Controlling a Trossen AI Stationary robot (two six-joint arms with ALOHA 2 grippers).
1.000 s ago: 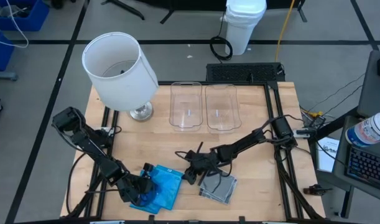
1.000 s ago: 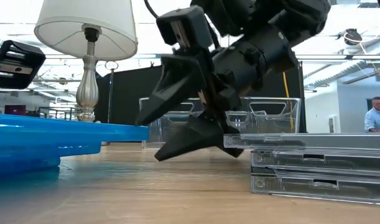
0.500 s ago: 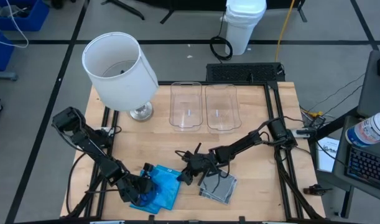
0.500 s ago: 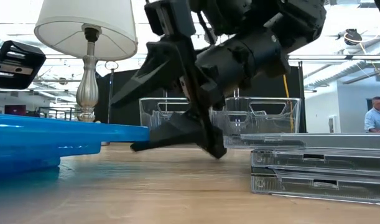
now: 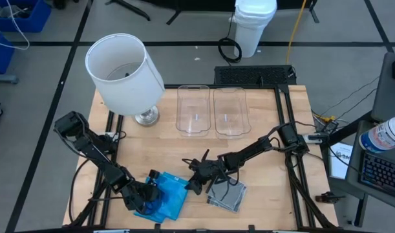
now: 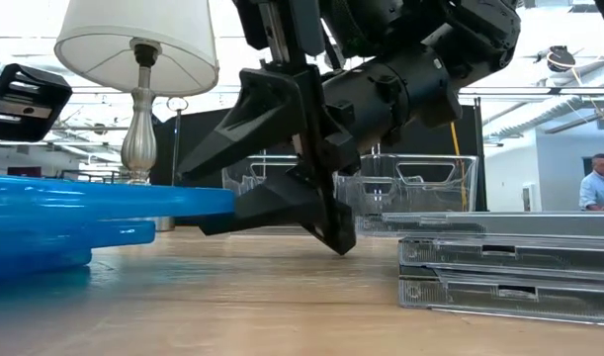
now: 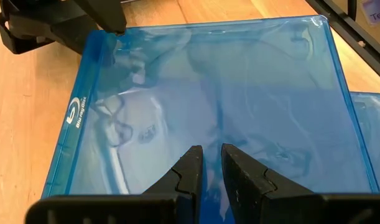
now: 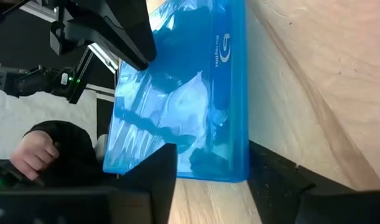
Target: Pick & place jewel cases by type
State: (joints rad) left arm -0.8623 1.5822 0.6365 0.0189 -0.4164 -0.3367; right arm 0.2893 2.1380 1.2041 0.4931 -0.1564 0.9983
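Bright blue jewel cases (image 5: 168, 197) lie stacked near the table's near edge. Clear jewel cases with dark grey insides (image 5: 226, 194) are stacked to their right. My left gripper (image 5: 144, 194) is shut over the top blue case (image 7: 208, 93), at its left part. My right gripper (image 5: 189, 183) is open at the top blue case's right edge, one finger above the edge and one below it (image 6: 193, 205). In the low view the top blue case (image 6: 84, 203) reaches farther right than the blue case beneath it (image 6: 44, 247). My left gripper's shut fingertips (image 7: 193, 165) rest on the top blue case's upper face (image 7: 208, 140), slanting down from the table's left side. The case lies on the blue case beneath it. My right gripper comes level from the table's right. Its lower finger (image 6: 282, 213) lies under the top blue case's right edge (image 6: 227, 201), which is raised off the table. I cannot tell whether the upper finger (image 6: 232, 129) touches the case.
Two clear rectangular bins (image 5: 193, 110) (image 5: 231, 111) stand side by side at the far middle of the table. A white-shaded lamp (image 5: 123, 74) stands at the far left. The clear case stack (image 6: 509, 262) lies close to my right gripper. A person (image 6: 598, 183) is in the room behind.
My right gripper has gone toward the table's left, away from the clear cases, until its open fingers stand around the top blue case's right edge. The top blue case still lies on the blue case beneath it.
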